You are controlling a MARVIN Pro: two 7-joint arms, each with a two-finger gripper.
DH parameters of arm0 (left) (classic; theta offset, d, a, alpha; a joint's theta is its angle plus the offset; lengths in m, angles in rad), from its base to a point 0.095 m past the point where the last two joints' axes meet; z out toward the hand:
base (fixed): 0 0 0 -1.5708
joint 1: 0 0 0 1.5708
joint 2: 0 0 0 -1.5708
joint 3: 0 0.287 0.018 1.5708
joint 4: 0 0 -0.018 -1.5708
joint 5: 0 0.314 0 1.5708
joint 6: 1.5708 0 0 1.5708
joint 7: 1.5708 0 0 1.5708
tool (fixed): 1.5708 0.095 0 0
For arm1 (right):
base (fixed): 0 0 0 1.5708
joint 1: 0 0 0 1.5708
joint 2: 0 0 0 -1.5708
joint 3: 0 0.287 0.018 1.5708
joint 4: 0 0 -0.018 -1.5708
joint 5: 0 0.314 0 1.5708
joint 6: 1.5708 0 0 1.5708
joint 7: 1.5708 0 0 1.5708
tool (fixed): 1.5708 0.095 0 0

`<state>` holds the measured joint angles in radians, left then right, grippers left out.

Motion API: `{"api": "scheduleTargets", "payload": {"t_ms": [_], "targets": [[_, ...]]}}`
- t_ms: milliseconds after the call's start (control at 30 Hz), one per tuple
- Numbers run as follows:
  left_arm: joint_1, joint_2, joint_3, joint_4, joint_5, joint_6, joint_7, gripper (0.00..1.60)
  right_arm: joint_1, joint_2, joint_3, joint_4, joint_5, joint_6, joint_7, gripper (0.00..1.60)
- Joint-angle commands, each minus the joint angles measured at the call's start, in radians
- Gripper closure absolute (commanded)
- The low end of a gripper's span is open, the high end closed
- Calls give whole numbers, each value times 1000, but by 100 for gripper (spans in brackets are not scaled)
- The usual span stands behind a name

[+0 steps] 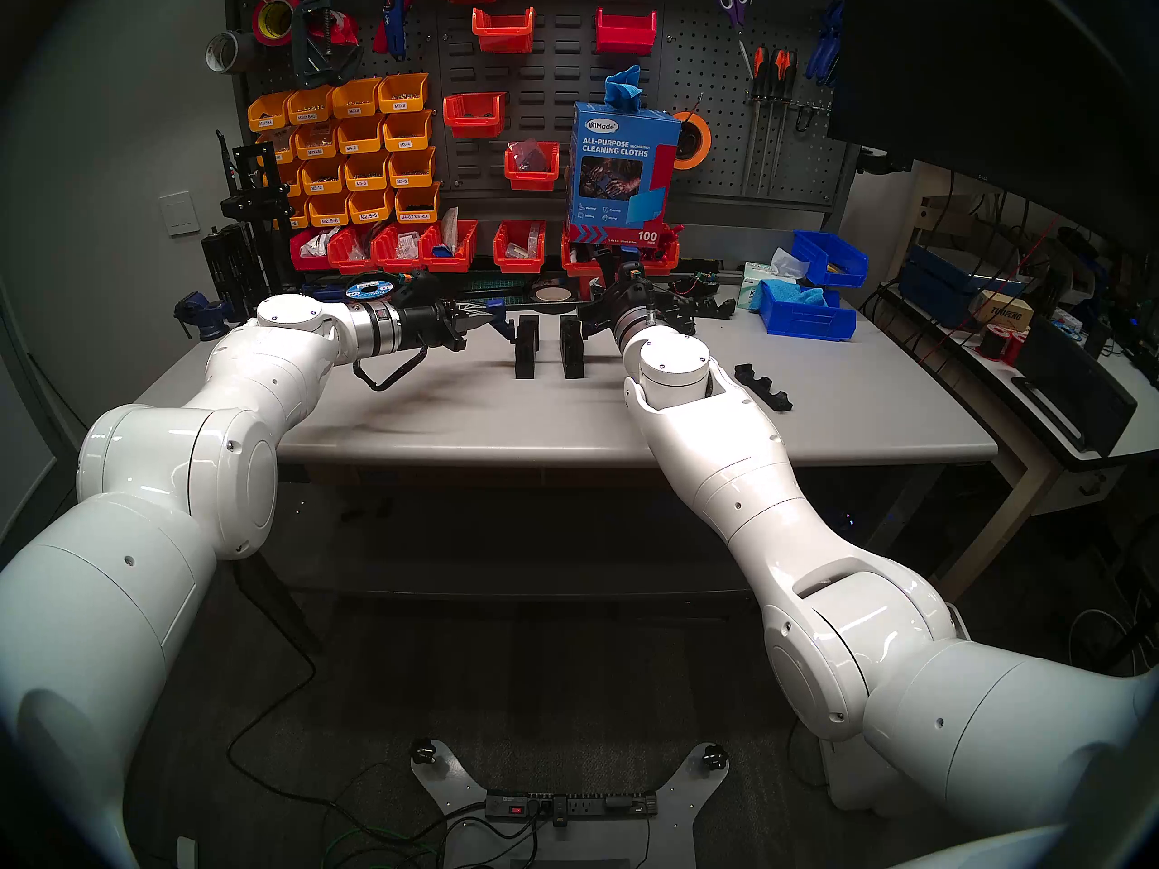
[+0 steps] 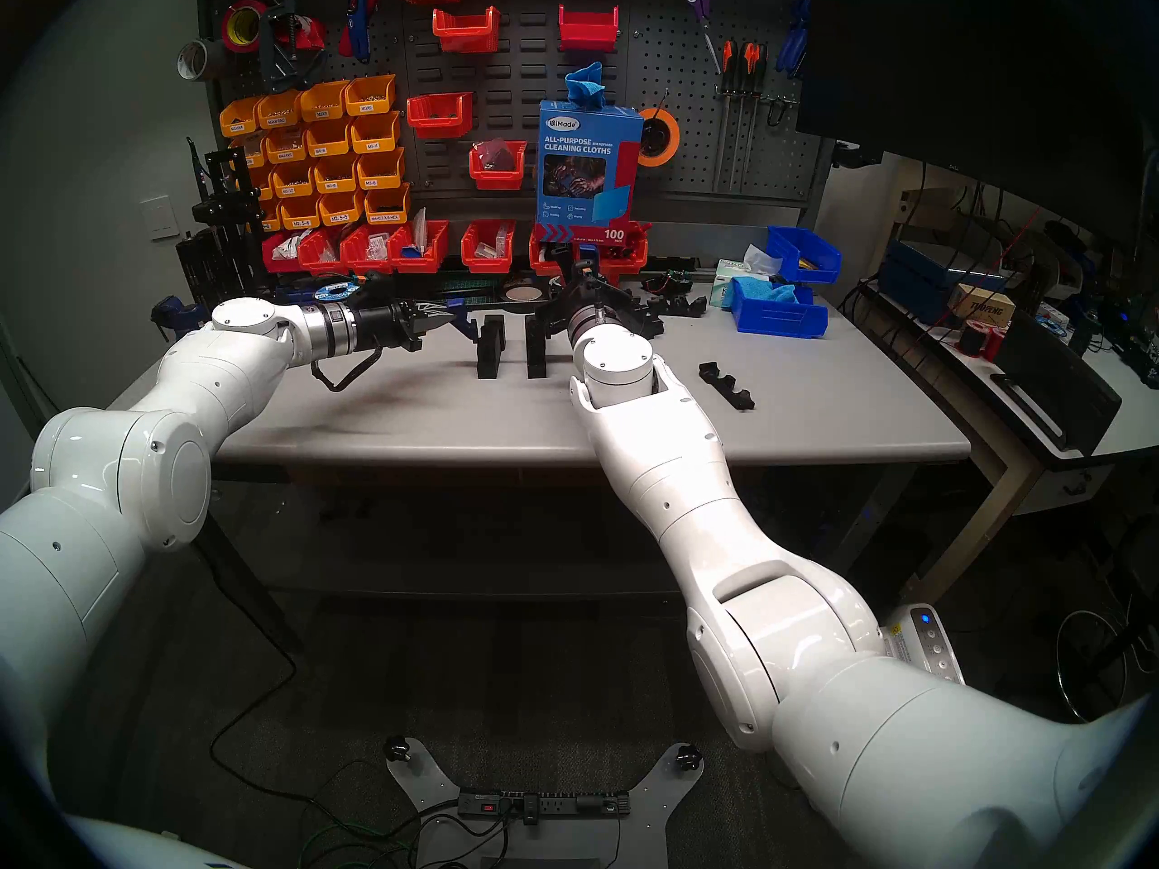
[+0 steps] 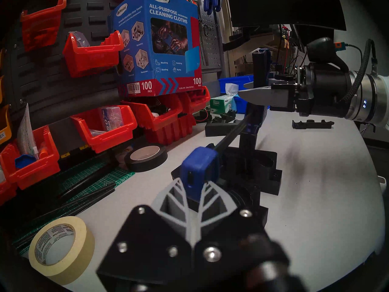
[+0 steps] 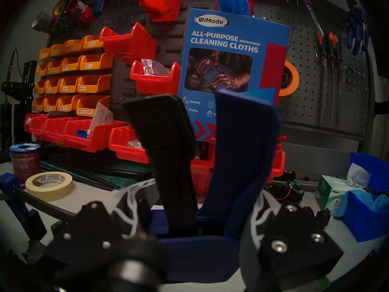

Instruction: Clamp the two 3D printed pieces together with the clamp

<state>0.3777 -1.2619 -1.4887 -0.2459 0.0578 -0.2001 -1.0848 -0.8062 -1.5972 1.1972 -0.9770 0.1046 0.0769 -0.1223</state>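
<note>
I pinch the clamp (image 3: 223, 150) at both ends: left gripper (image 3: 194, 192) on its blue end, right gripper (image 4: 197, 213) squeezing the handle. Uneven lowering could topple the two blocks (image 1: 549, 346), standing apart.

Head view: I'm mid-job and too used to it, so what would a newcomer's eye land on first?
Probably the two white arms meeting over the grey table, holding the blue clamp between them: the left gripper shut on its bar end, the right gripper shut on its trigger handle. Just below stand the two 3D printed pieces, upright and apart. Behind, the red and orange bins and the blue cleaning-cloth box stand out.
</note>
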Motion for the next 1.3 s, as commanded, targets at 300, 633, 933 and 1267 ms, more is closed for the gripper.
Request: {"api": "scheduleTargets", "payload": {"t_ms": [300, 633, 933, 1267], "targets": [[-76, -18, -4, 0, 8, -15, 5, 160, 40, -19, 1, -26, 5, -47, 14, 160], [-72, -31, 0, 19, 25, -13, 17, 160, 23, -18, 5, -23, 6, -52, 11, 160], [-71, -35, 0, 33, 38, -14, 24, 160, 4, -17, 6, -25, 9, -50, 9, 160], [-69, -36, -1, 45, 50, -15, 24, 160, -13, -14, 3, -30, 13, -47, 10, 160]]}}
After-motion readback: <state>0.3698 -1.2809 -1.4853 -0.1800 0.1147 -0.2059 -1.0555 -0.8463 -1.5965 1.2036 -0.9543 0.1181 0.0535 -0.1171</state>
